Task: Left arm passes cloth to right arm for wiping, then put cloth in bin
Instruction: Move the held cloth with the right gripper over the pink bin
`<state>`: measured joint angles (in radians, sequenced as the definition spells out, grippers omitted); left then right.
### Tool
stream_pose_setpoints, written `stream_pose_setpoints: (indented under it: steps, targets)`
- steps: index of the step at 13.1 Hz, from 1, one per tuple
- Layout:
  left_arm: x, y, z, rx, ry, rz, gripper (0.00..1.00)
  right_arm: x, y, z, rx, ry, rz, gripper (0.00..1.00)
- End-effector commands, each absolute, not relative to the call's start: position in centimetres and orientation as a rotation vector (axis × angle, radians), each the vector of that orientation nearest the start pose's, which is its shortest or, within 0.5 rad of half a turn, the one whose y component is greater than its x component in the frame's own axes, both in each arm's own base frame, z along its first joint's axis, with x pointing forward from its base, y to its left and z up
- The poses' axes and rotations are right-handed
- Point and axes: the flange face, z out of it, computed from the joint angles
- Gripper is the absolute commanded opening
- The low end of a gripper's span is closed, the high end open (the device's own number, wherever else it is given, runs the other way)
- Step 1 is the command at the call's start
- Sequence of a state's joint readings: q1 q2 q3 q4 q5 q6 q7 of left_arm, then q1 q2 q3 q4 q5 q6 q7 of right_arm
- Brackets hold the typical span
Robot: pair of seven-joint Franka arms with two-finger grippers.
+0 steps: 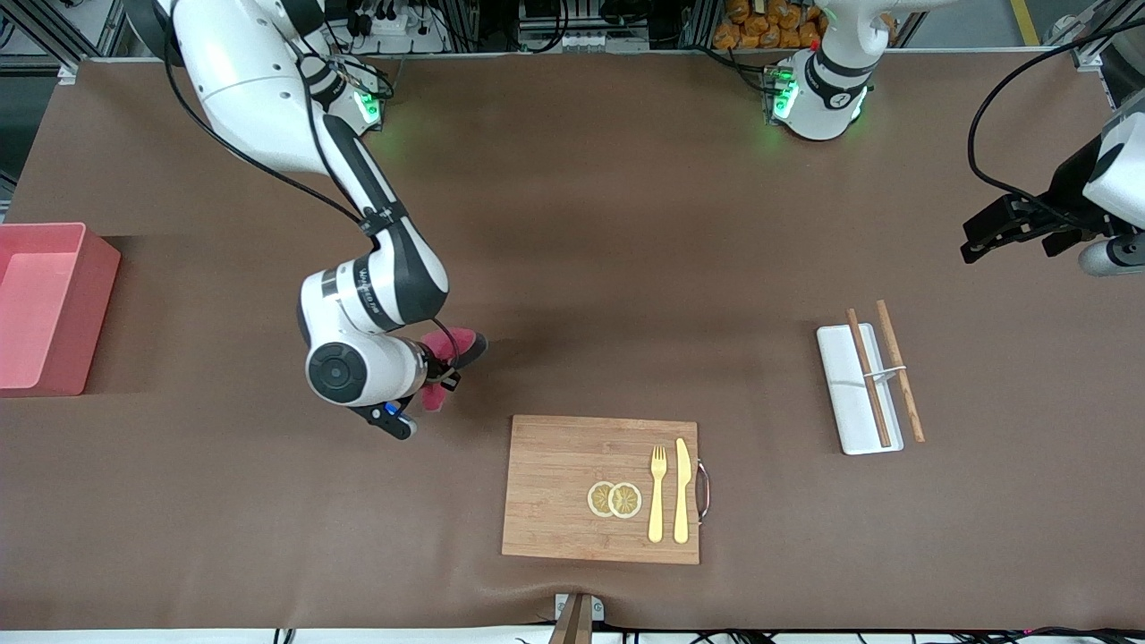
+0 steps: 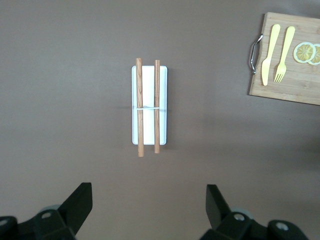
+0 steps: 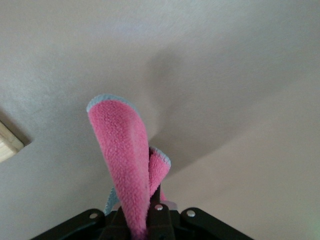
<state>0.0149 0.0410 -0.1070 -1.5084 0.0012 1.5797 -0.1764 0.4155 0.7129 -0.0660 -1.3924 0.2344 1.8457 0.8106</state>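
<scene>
The cloth (image 1: 452, 353) looks light, soft and floppy — no stiffness at all, so it droops and folds wherever it isn't pinched; in the right wrist view it (image 3: 127, 170) hangs out from the jaws as a doubled-over flap, pink pile with a pale grey-blue edge. Prob. not slippery, terry-type pile should bite well between pads, and nothing fragile about it. Best hold is on a bunched fold or thick edge, not a single thin corner, so it won't slide out during a wipe. The right gripper (image 1: 436, 374) is clamped together on one end of the cloth, low over bare table between the bin (image 1: 49, 304) and the cutting board (image 1: 601, 487), the rest of the cloth trailing free toward the arms' bases. Whether the cloth touches the table can't be told from here. The left gripper (image 1: 1020, 234) — waiting, high over the left arm's end of the table — has its fingers (image 2: 77, 205) wide apart and holds nothing; its wrist view looks down on the white tray (image 2: 149, 105) w/ chopsticks (image 2: 148, 107).
</scene>
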Motion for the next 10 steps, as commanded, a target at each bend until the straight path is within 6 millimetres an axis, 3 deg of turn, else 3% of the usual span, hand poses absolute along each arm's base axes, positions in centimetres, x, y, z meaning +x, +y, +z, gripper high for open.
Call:
stream_pose_setpoints:
  steps: [1, 3, 6, 7, 10]
  targets:
    - [56.2, -5.3, 63.4, -3.151, -0.109, -0.049, 1.00, 66.4, 20.7, 30.4, -2.946, 0.755, 0.488, 0.00]
    - [56.2, -5.4, 63.5, -3.153, -0.109, -0.054, 1.00, 67.6, 14.6, 32.3, -2.956, 0.587, 0.465, 0.00]
    - [56.2, -5.2, 63.5, -3.152, -0.126, -0.056, 1.00, 68.3, 5.9, 34.0, -3.156, 0.370, 0.422, 0.00]
    - [56.2, -5.1, 63.5, -3.152, -0.128, -0.056, 1.00, 68.4, 1.5, 34.8, -3.177, 0.298, 0.425, 0.00]
    - [56.2, -4.9, 63.5, -3.147, -0.138, -0.054, 1.00, 67.5, -8.8, 37.0, -3.137, 0.024, 0.417, 0.00]
